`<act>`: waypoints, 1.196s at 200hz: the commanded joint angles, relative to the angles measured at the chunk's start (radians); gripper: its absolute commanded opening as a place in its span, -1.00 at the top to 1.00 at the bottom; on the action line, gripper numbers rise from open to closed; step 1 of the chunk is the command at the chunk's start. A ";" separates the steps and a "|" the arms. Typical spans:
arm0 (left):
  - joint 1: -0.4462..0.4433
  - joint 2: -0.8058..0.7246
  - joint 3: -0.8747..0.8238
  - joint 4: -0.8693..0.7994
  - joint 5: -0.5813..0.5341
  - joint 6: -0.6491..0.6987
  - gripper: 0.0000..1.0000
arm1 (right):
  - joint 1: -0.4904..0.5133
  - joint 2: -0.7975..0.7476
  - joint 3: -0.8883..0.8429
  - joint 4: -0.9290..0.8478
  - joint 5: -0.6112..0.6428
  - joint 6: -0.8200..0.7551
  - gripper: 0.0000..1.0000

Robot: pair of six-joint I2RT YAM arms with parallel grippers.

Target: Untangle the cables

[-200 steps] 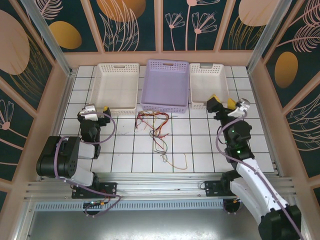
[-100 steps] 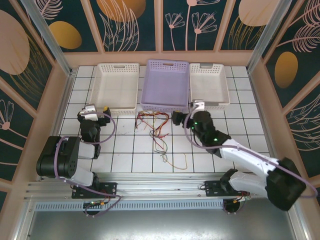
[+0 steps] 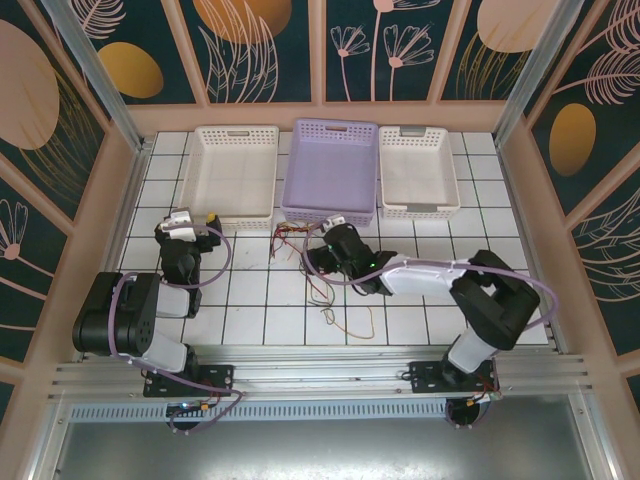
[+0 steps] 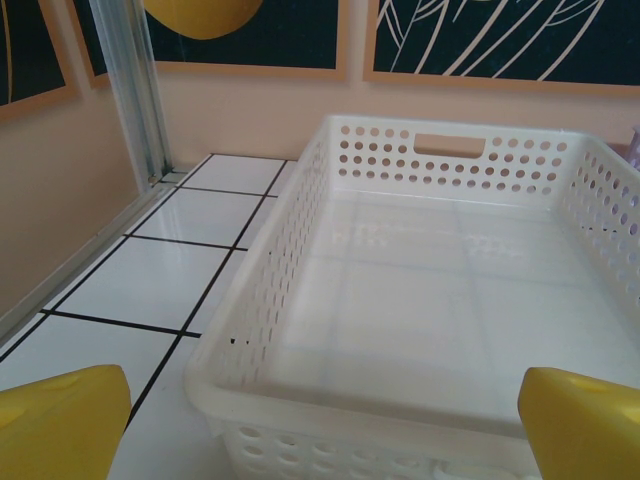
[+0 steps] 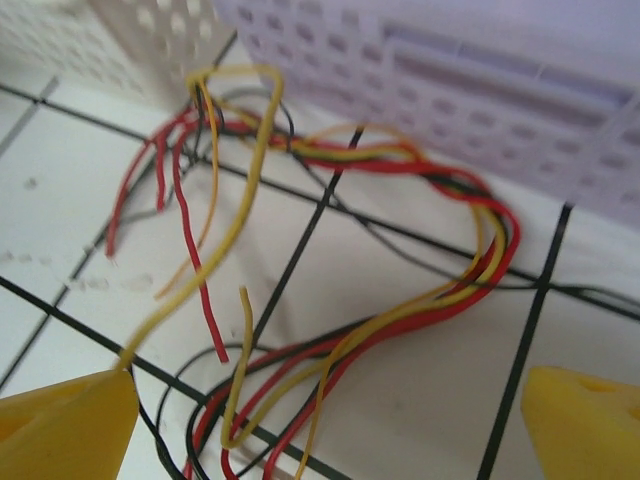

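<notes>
Cables [image 3: 296,237]: a red, yellow and black tangle on white tile, just at 6 o'clock of the lavender basket [image 3: 332,212].

Right gripper [image 3: 318,256]: low over the tangle, arm reaching in from 4 o'clock. Jaws are spread wide with nothing grasped. In the wrist view the yellow fingertips [image 5: 70,425] flank the loops, and one yellow strand runs to the 8 o'clock pad; I cannot tell whether they touch.

Left gripper [image 3: 205,222]: at 9 o'clock of the tangle, well apart, released, facing the white basket [image 4: 300,270].

No readable text, labels, brands or numbers anywhere: not on baskets, tiles, wall panels or arms.
</notes>
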 commanded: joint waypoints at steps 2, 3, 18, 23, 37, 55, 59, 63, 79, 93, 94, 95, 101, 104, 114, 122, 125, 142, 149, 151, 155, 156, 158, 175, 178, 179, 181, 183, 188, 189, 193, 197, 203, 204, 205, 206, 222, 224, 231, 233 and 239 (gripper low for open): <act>0.006 -0.044 -0.014 0.030 -0.004 0.010 -0.97 | 0.023 0.053 0.055 -0.015 -0.033 -0.014 -0.98; 0.006 -0.048 -0.016 0.027 -0.006 0.009 -0.97 | 0.024 0.055 0.056 -0.016 -0.033 -0.014 -0.98; 0.005 -0.136 0.000 -0.081 -0.053 -0.011 -0.97 | 0.026 0.088 0.067 -0.018 -0.041 -0.019 -0.97; 0.005 -0.164 0.008 -0.118 -0.054 -0.011 -0.97 | 0.025 0.097 0.069 -0.015 -0.045 -0.021 -0.98; 0.005 -0.254 0.048 -0.257 -0.062 -0.034 -0.97 | 0.026 0.121 0.078 0.000 -0.068 -0.028 -0.98; 0.005 -0.382 0.120 -0.479 -0.089 -0.100 -0.97 | 0.027 0.155 0.095 0.009 -0.086 -0.027 -0.98; 0.005 -0.409 0.134 -0.521 -0.079 -0.110 -0.97 | 0.027 0.162 0.099 0.014 -0.089 -0.028 -0.98; 0.005 -0.435 0.145 -0.549 -0.065 -0.118 -0.97 | 0.027 0.169 0.101 0.019 -0.094 -0.028 -0.98; 0.005 -0.535 0.210 -0.711 -0.014 -0.149 -0.97 | 0.028 0.196 0.117 0.035 -0.093 -0.032 -0.98; 0.007 -0.598 0.283 -0.884 -0.039 -0.269 -0.98 | 0.026 0.224 0.135 0.037 -0.091 -0.048 -0.98; 0.006 -0.602 0.290 -0.897 -0.042 -0.280 -0.98 | 0.026 0.225 0.137 0.036 -0.090 -0.049 -0.98; 0.006 -0.605 0.293 -0.912 -0.045 -0.291 -0.98 | 0.026 0.228 0.138 0.036 -0.090 -0.050 -0.97; 0.005 -0.625 0.328 -0.986 -0.057 -0.352 -0.98 | 0.026 0.239 0.150 0.029 -0.087 -0.054 -0.97; 0.005 -0.633 0.351 -1.025 -0.056 -0.369 -0.97 | 0.026 0.246 0.155 0.027 -0.085 -0.057 -0.98; 0.006 -0.676 0.393 -1.088 0.000 -0.374 -0.98 | 0.025 0.260 0.168 0.024 -0.084 -0.066 -0.94; 0.005 -0.713 0.405 -1.122 0.056 -0.395 -0.98 | 0.022 0.270 0.174 0.023 -0.082 -0.069 -0.91; 0.005 -0.727 0.410 -1.144 0.067 -0.412 -0.98 | 0.020 0.272 0.174 0.023 -0.081 -0.068 -0.90; 0.005 -0.807 0.419 -1.248 0.099 -0.488 -0.98 | 0.009 0.283 0.168 0.035 -0.098 -0.064 -0.80; 0.006 -0.841 0.409 -1.271 0.104 -0.511 -0.98 | 0.005 0.288 0.167 0.039 -0.109 -0.061 -0.72; 0.006 -0.852 0.404 -1.274 0.103 -0.515 -0.97 | 0.004 0.289 0.166 0.039 -0.109 -0.061 -0.70; 0.006 -0.868 0.393 -1.276 0.107 -0.519 -0.98 | 0.001 0.293 0.164 0.041 -0.116 -0.058 -0.65; 0.006 -0.873 0.391 -1.275 0.107 -0.520 -0.98 | -0.001 0.294 0.164 0.041 -0.118 -0.058 -0.63; 0.005 -0.884 0.384 -1.275 0.108 -0.519 -0.97 | -0.001 0.295 0.164 0.042 -0.121 -0.056 -0.62; 0.005 -0.936 0.336 -1.278 0.116 -0.510 -0.97 | -0.008 0.306 0.159 0.048 -0.136 -0.045 -0.47; 0.005 -0.940 0.333 -1.281 0.120 -0.506 -0.97 | -0.009 0.309 0.158 0.049 -0.136 -0.045 -0.47; 0.005 -0.941 0.333 -1.281 0.120 -0.505 -0.97 | -0.010 0.308 0.158 0.049 -0.136 -0.045 -0.47; 0.005 -0.943 0.334 -1.285 0.120 -0.503 -0.97 | -0.010 0.309 0.156 0.051 -0.137 -0.045 -0.47; 0.005 -0.942 0.338 -1.290 0.120 -0.503 -0.97 | -0.010 0.310 0.156 0.051 -0.137 -0.044 -0.47; 0.005 -0.941 0.341 -1.299 0.118 -0.507 -0.97 | -0.010 0.311 0.154 0.054 -0.139 -0.045 -0.42; 0.005 -0.939 0.342 -1.300 0.118 -0.508 -0.97 | -0.010 0.312 0.154 0.056 -0.140 -0.045 -0.42; 0.005 -0.936 0.344 -1.306 0.113 -0.513 -0.97 | -0.010 0.313 0.151 0.056 -0.139 -0.045 -0.40; 0.005 -0.930 0.344 -1.309 0.112 -0.516 -0.97 | -0.009 0.314 0.150 0.057 -0.139 -0.045 -0.38; 0.005 -0.920 0.345 -1.312 0.112 -0.518 -0.97 | -0.009 0.316 0.150 0.055 -0.142 -0.047 -0.33; 0.004 -0.917 0.345 -1.313 0.111 -0.518 -0.97 | -0.010 0.315 0.150 0.053 -0.142 -0.047 -0.33; 0.005 -0.915 0.345 -1.314 0.111 -0.519 -0.97 | -0.010 0.316 0.150 0.053 -0.142 -0.048 -0.32; 0.005 -0.913 0.345 -1.314 0.111 -0.519 -0.97 | -0.010 0.316 0.150 0.052 -0.142 -0.048 -0.32; 0.006 -0.873 0.360 -1.330 0.137 -0.521 -0.97 | -0.009 0.320 0.146 0.050 -0.152 -0.052 -0.05; 0.006 -0.867 0.363 -1.333 0.141 -0.520 -0.97 | -0.010 0.319 0.144 0.050 -0.153 -0.053 0.01; 0.005 -0.850 0.369 -1.341 0.147 -0.520 -0.97 | -0.010 0.318 0.139 0.053 -0.157 -0.055 0.14; 0.006 -0.846 0.370 -1.344 0.148 -0.520 -0.97 | -0.010 0.319 0.137 0.055 -0.161 -0.056 0.18; 0.005 -0.833 0.373 -1.353 0.142 -0.521 -0.97 | -0.011 0.318 0.132 0.059 -0.171 -0.061 0.27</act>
